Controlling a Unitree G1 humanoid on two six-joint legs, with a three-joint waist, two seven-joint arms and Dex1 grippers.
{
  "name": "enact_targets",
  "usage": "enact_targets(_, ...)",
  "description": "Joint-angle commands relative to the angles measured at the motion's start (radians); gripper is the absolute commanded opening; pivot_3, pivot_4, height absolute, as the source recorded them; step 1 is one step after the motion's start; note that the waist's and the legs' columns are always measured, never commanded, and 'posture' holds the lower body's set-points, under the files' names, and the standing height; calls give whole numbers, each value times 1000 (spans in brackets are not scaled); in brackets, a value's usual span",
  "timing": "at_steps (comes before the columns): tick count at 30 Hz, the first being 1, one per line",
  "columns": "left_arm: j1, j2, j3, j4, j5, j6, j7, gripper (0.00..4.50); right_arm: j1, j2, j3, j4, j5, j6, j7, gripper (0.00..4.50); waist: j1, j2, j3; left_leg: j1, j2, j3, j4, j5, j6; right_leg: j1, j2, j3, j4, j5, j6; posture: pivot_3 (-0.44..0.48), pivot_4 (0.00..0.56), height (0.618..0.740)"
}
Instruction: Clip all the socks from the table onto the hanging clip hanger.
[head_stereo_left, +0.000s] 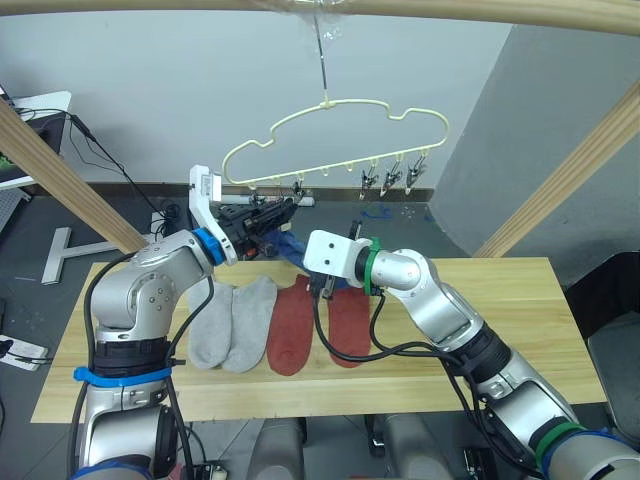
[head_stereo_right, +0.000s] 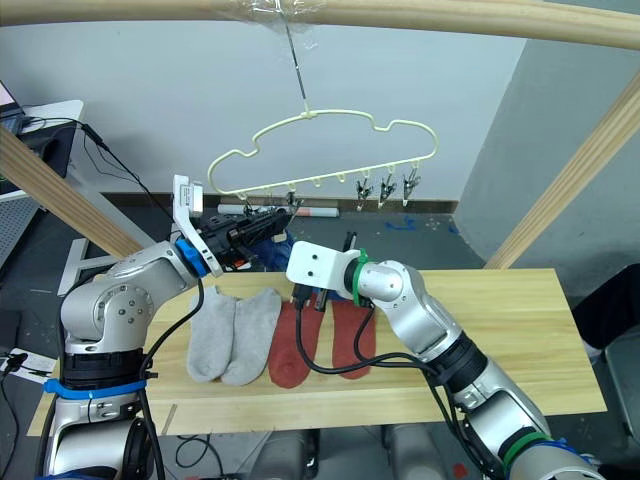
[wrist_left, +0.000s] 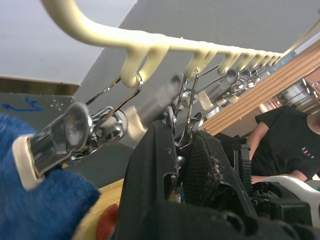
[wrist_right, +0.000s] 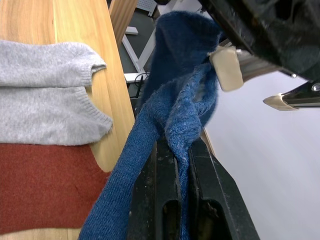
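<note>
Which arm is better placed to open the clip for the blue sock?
Left. The left gripper is shut on a clip of the clip hanger, while the right gripper holds the blue sock.

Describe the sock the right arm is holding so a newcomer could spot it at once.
Find the pale yellow clip hanger hanging above the wooden table. Just below its left group of clips, the right gripper pinches a blue sock. It is the one lifted off the table, while the grey socks and rust red socks lie flat.
</note>
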Motion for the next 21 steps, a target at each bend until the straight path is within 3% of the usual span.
enact_targets(1,11,10,8,-45,-4,-11,-8,294,-22,15,-7,-39,-2,-21,6,0,0,0,0,0,0,0,0,0,0,0,0,0,2,0,0,17,252,711)
enact_targets(21,45,34,6,-60,-3,-4,-29,294,-30,81,-83,-29,46,18,-18,0,-1,0,0,2,-1,-1,2,2,-2,-1,1,0,9,0,0,18,253,711)
